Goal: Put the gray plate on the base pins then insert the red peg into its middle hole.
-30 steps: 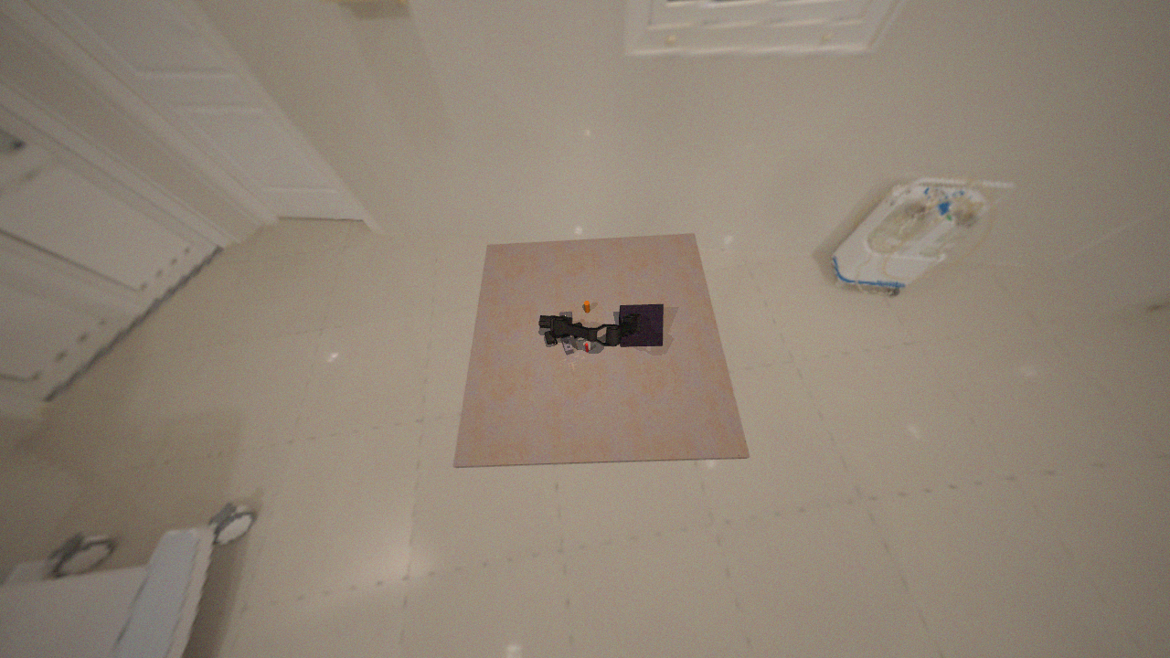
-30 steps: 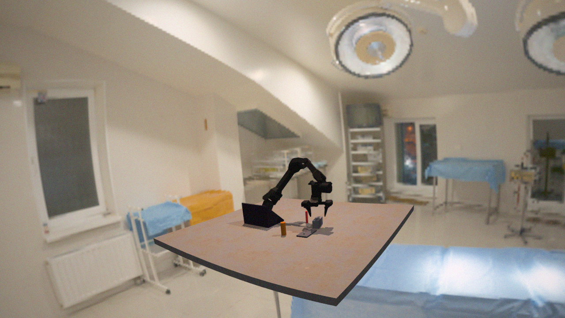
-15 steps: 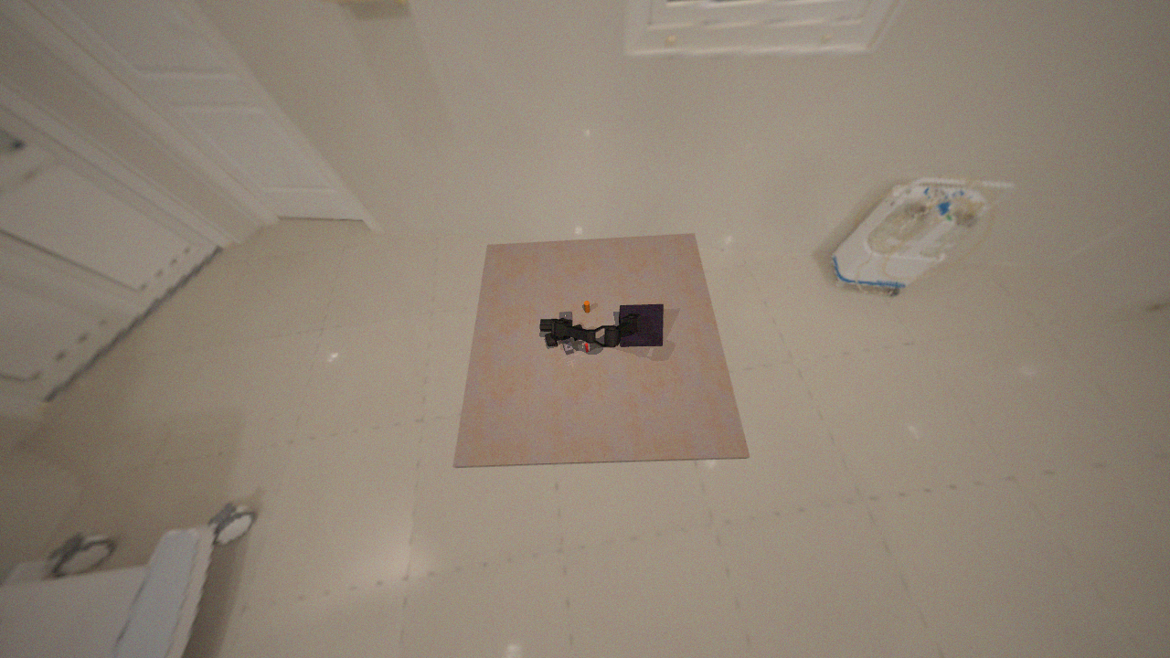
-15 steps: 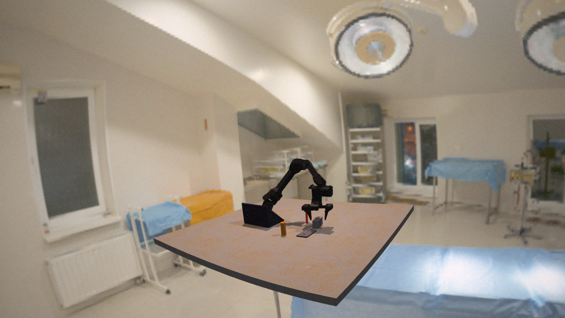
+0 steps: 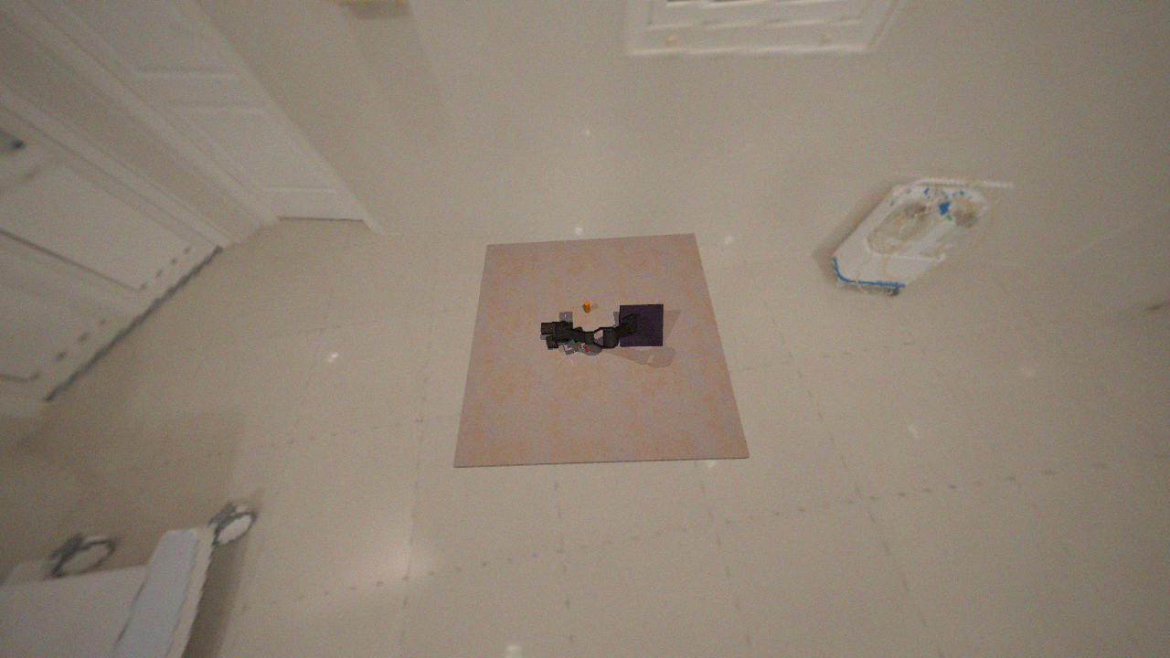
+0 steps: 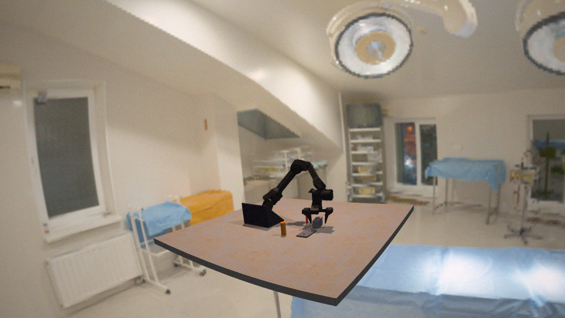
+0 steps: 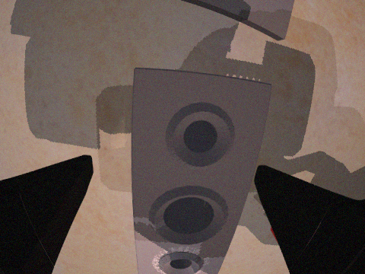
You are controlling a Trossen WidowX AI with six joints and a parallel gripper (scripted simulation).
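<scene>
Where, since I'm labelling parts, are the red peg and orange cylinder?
Red peg [image 5: 585, 347] [image 6: 306, 220] [image 7: 273, 233]: top, exterior, wrist; visible red surface.
Orange cylinder [image 5: 586, 306] [image 6: 283, 229]: top, exterior; mid-body.

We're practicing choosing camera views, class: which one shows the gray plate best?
The wrist view: the gray plate fills its middle, with three round holes visible, though the lower edge is cut off. The exterior view shows a small block below the gripper; the top view, just a tiny gray patch beside the arm.
</scene>
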